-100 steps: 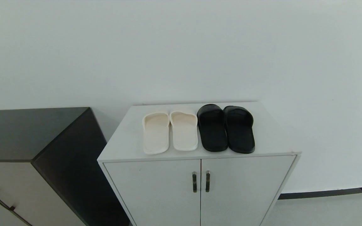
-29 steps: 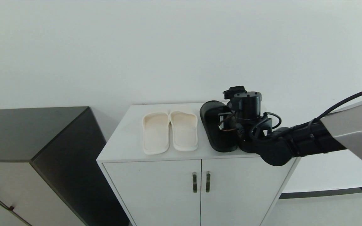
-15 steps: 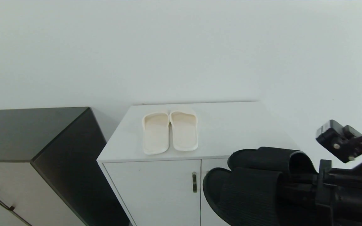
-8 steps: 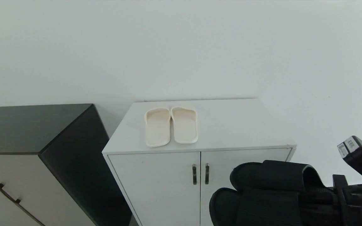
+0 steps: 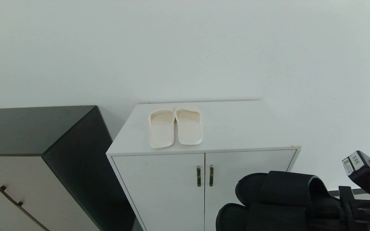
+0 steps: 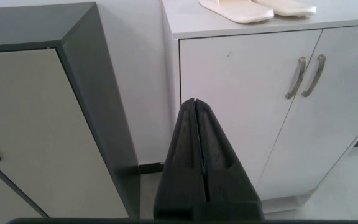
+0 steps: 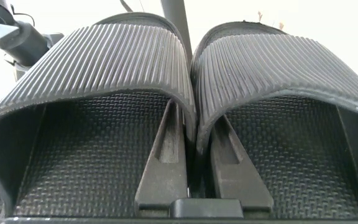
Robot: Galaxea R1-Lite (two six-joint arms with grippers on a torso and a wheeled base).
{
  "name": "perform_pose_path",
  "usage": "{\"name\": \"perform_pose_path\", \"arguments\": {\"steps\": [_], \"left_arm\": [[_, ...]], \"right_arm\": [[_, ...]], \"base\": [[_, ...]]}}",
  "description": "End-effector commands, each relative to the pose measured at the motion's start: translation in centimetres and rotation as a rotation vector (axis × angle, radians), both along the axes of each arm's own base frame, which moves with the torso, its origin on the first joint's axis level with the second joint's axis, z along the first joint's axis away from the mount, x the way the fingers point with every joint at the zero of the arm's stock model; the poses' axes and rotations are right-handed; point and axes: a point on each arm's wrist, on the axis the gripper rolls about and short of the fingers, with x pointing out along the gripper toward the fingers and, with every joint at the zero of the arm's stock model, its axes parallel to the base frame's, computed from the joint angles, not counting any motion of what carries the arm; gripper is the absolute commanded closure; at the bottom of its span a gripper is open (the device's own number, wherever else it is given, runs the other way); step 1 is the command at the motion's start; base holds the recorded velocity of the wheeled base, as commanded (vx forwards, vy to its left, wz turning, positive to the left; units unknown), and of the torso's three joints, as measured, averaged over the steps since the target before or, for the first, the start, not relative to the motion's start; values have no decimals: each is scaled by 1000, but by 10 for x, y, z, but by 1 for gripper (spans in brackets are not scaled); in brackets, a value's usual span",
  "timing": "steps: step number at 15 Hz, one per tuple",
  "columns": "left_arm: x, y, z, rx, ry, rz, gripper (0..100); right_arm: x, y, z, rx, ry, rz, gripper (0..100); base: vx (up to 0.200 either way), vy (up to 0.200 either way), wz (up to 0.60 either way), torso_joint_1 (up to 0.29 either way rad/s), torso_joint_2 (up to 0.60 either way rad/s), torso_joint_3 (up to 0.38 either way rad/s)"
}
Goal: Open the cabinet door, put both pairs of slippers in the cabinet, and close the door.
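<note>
The white cabinet (image 5: 242, 128) stands against the wall with both doors shut and two dark handles (image 5: 205, 175) at the middle seam. The cream slippers (image 5: 175, 127) lie side by side on its top. The black slippers (image 5: 278, 200) hang in the air at the right, in front of the right door, toes pointing left. My right gripper (image 7: 194, 121) is shut on them, one finger inside each slipper, pinching their adjoining side walls. My left gripper (image 6: 196, 107) is shut with nothing in it, low in front of the left door (image 6: 241, 93).
A dark cabinet (image 5: 43, 134) with pale drawer fronts stands close to the left of the white one. A plain wall is behind both. Bare floor (image 6: 347, 186) lies in front of the doors.
My right gripper closed on the black slippers, lifted them off the cabinet top and drew them back. The head camera has shifted slightly. The cream slippers stayed put.
</note>
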Motion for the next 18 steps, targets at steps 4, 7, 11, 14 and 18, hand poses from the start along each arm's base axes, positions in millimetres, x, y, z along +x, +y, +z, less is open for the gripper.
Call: {"name": "perform_pose_path", "arguments": {"steps": [4, 7, 11, 14, 18], "left_arm": [[0, 0, 0, -2, 1, 0, 100], [0, 0, 0, -3, 1, 2, 100], [0, 0, 0, -6, 1, 6, 100], [0, 0, 0, -9, 2, 5, 100], [0, 0, 0, -11, 3, 5, 0]], "right_arm": [[5, 2, -4, -12, 23, -11, 100], [6, 2, -5, -17, 29, -13, 100], [6, 2, -5, -16, 31, -14, 100], [6, 1, -5, -16, 29, -21, 100], [6, 1, -5, -15, 29, -20, 100]], "base": [[0, 0, 0, 0, 0, 0], [0, 0, 0, -142, 334, 191], [0, 0, 0, -210, 518, 299], [0, 0, 0, -201, 512, 308], [0, 0, 0, -187, 502, 316]]}}
